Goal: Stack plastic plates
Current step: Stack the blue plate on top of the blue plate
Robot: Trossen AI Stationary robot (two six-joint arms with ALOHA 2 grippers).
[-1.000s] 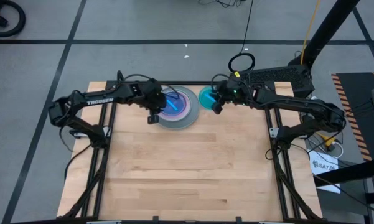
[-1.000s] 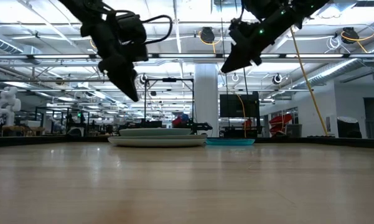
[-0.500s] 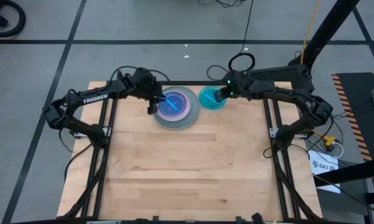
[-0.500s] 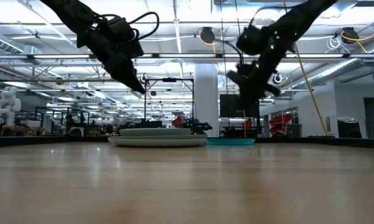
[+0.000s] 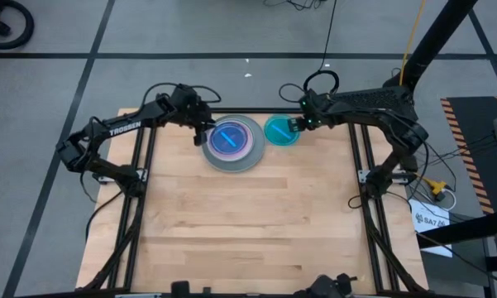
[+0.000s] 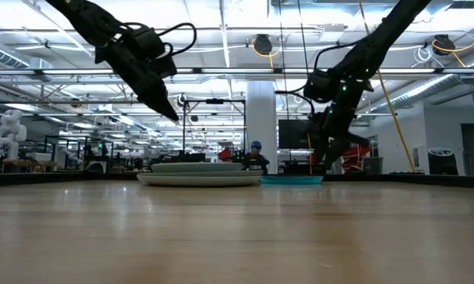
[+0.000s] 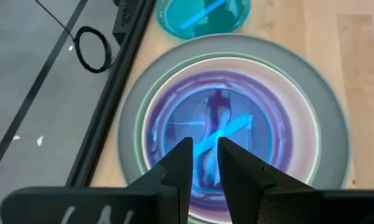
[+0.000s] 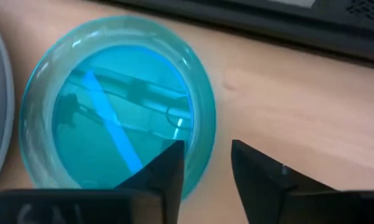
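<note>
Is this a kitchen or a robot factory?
Probably a robot lab or workshop, not a kitchen: the wooden table stands on a grey taped floor, with ceiling lights and more machines behind.

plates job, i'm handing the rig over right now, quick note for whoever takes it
Left gripper: empty, jaws a narrow gap apart, raised over the far left edge of the plate stack.
Right gripper: open, empty, low over the near-right rim of the small teal plate.
Done: stack built at the table's far middle, grey plate at the bottom, a blue one on top.
Left: the teal plate lies alone on the table just right of the stack; grip its rim and set it on top.
</note>
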